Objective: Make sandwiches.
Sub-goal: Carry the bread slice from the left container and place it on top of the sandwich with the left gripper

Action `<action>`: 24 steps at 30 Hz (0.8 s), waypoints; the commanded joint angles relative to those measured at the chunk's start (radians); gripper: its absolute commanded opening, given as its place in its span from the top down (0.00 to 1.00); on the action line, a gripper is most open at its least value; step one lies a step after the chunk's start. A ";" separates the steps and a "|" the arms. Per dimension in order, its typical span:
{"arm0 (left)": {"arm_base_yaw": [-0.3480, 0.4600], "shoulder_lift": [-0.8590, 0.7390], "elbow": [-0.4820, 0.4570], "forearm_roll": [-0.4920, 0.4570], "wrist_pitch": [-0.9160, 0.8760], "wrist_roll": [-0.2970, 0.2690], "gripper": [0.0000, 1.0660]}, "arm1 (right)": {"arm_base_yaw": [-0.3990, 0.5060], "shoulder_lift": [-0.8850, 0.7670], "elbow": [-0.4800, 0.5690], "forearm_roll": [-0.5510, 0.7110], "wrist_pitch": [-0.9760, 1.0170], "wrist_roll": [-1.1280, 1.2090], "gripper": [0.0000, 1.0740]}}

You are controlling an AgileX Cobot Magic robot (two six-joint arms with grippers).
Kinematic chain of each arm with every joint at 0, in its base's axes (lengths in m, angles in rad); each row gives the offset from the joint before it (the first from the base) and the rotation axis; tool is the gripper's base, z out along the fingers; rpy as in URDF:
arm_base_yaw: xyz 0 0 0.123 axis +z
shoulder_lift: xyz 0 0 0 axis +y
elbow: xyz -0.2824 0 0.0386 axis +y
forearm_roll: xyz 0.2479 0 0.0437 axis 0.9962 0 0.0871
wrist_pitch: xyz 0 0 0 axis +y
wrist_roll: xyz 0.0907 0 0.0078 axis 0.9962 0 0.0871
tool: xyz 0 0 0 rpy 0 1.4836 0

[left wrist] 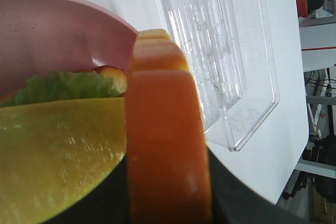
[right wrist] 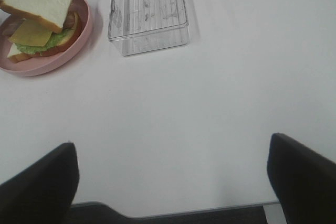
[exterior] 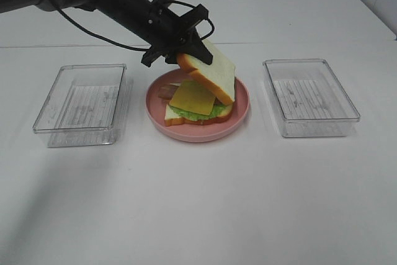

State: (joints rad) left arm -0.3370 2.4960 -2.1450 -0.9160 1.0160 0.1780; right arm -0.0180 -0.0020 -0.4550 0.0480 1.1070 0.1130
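The left tool is clamped on the top bread slice, and its tips are hard to make out. That slice hangs tilted, its long axis sloping down and away from the tool, over the rest of the sandwich on the pink plate. Below the tool lie the cheese square, lettuce and bottom slice; bacon peeks out behind. The right tool, spread wide and holding nothing, hovers over bare counter, its tips inside the frame.
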 commanded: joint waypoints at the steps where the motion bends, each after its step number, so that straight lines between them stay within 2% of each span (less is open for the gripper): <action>1: -0.006 0.000 0.002 -0.017 0.006 0.005 1.00 | -0.005 -0.033 0.003 0.000 -0.011 -0.008 0.14; 12: -0.006 0.024 0.002 0.004 0.006 0.005 1.00 | -0.005 -0.033 0.003 0.000 -0.011 -0.008 0.14; 15: -0.006 0.024 0.002 0.052 0.015 -0.032 1.00 | -0.005 -0.033 0.003 0.000 -0.011 -0.008 0.14; 19: -0.006 0.024 0.002 0.070 0.027 -0.037 0.98 | -0.005 -0.033 0.003 0.000 -0.011 -0.008 0.14; 21: -0.006 0.024 0.002 0.075 0.027 -0.038 0.83 | -0.005 -0.033 0.003 0.000 -0.011 -0.008 0.14; 22: -0.006 0.024 0.002 0.075 0.027 -0.038 0.83 | -0.005 -0.033 0.003 0.000 -0.011 -0.008 0.14; 23: -0.006 0.024 0.002 0.080 0.020 -0.037 0.68 | -0.005 -0.033 0.003 0.000 -0.011 -0.008 0.14; 24: -0.006 0.024 0.002 0.080 0.020 -0.037 0.68 | -0.005 -0.033 0.003 0.000 -0.011 -0.008 0.14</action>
State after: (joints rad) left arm -0.3380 2.5210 -2.1450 -0.8500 1.0260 0.1470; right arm -0.0180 -0.0020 -0.4550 0.0480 1.1070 0.1130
